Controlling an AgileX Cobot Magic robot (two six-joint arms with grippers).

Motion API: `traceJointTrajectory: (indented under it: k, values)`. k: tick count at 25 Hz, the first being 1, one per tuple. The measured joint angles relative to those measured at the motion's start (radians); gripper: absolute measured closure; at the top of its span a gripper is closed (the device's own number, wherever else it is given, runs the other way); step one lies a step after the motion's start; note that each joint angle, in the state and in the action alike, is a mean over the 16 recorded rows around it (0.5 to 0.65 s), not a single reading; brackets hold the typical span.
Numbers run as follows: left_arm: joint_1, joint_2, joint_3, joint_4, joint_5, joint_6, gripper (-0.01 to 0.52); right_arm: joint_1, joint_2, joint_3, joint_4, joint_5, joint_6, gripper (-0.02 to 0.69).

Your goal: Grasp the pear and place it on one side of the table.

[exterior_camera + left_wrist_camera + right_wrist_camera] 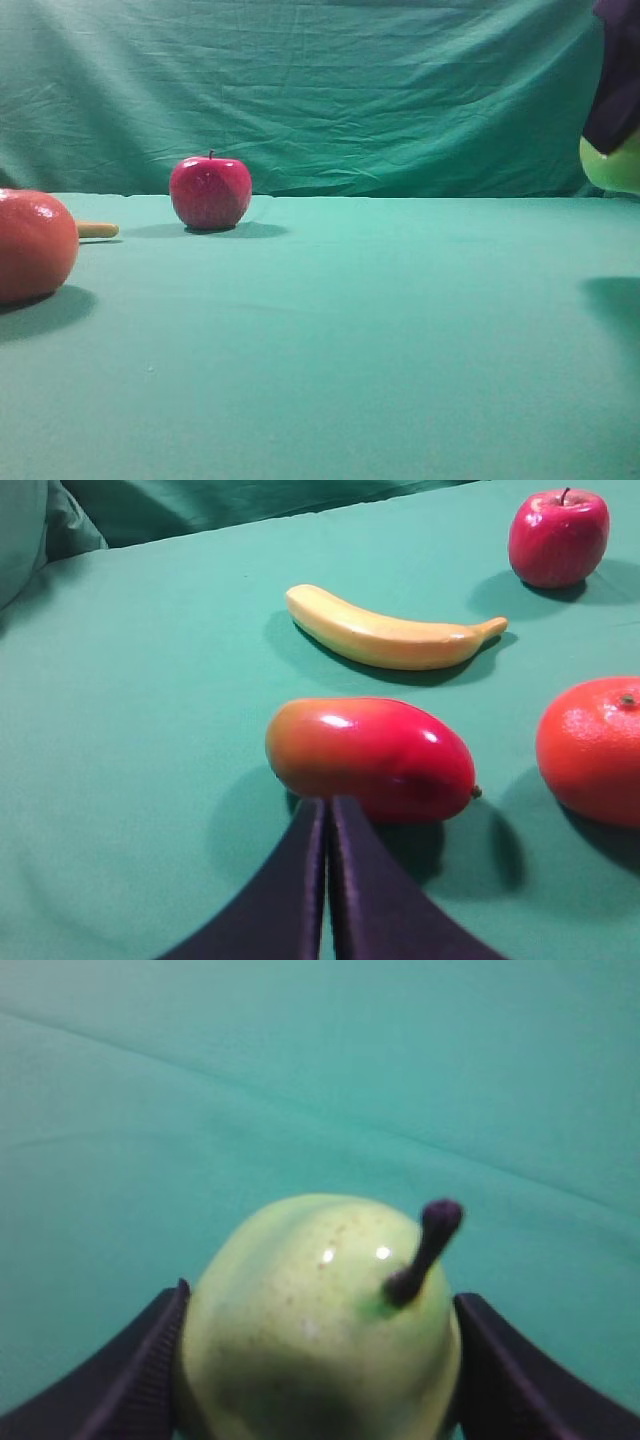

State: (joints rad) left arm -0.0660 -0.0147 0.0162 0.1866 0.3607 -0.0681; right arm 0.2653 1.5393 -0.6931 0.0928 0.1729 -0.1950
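While the right gripper [320,1360] has its two dark fingers [130,1380] pinched against either flank of the pear [320,1320], I read the fruit as lifted clear of the table [400,330]: in the high view the pear shows only as a yellow-green bulge at the far right edge, well apart from the red apple [210,191] and higher than it, with a soft shadow on the cloth beneath. Its stem [425,1250] tilts up toward the wrist camera.

My judgement is that this pear is a light, rigid, glossy thing, so the skin will be slippery rather than fragile. The fingers sit on the wide belly, which I think is the right place; higher up the neck narrows and the fruit could squirt out. Being bell-shaped, it may topple or roll once released, so I would set it down base first, well to the right of the apple, and part the fingers gently.

The left gripper [327,880] has its fingers pressed together on nothing, tips just short of the mango [370,758]. From the apple, the banana [390,630] lies beside it on the left, the orange fruit [592,748] nearer the camera.
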Motion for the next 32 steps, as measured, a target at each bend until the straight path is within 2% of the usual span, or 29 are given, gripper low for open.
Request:
traceJointTrajectory:
  k: [8, 17, 23, 32]
  values:
    - [0.000, 0.000, 0.000, 0.000, 0.000, 0.000, 0.514, 0.000, 0.040, 0.000, -0.002, -0.020, -0.006, 0.103]
    - [0.000, 0.000, 0.000, 0.000, 0.000, 0.000, 0.514, 0.000, -0.119, -0.024, -0.007, 0.157, -0.005, 0.072]
    - [0.000, 0.000, 0.000, 0.000, 0.000, 0.000, 0.514, 0.000, -0.311, -0.040, -0.011, 0.327, -0.002, 0.171]
    - [0.000, 0.000, 0.000, 0.000, 0.000, 0.000, 0.514, 0.000, -0.661, -0.045, -0.009, 0.570, 0.002, 0.473]
